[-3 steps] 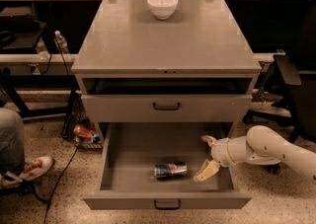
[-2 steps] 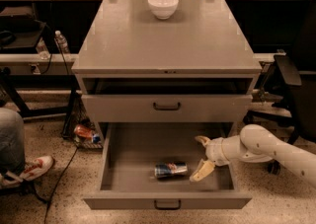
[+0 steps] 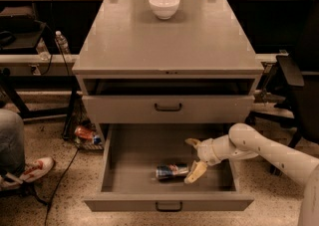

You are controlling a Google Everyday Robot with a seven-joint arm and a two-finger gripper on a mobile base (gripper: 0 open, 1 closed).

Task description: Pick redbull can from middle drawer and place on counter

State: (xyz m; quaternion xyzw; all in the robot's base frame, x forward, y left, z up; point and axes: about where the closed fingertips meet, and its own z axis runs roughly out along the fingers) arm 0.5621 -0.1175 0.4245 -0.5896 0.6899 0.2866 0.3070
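The redbull can (image 3: pixel 171 171) lies on its side in the pulled-out middle drawer (image 3: pixel 124 160), near the front centre. My gripper (image 3: pixel 190 161) is inside the drawer just to the right of the can, open, with one finger above and one finger (image 3: pixel 196 171) by the can's right end. It holds nothing. The white arm reaches in from the right. The counter (image 3: pixel 167 46) is the grey top of the cabinet above.
A white bowl (image 3: pixel 164 5) stands at the back of the counter. A closed drawer front (image 3: pixel 168 108) sits above the open one. A person's leg and shoe (image 3: pixel 27 169) are at the left. A black chair (image 3: pixel 296 85) is at the right. Bottles and cables lie left of the cabinet.
My gripper has moved left inside the drawer, closer to the can's right end. The can has not moved.
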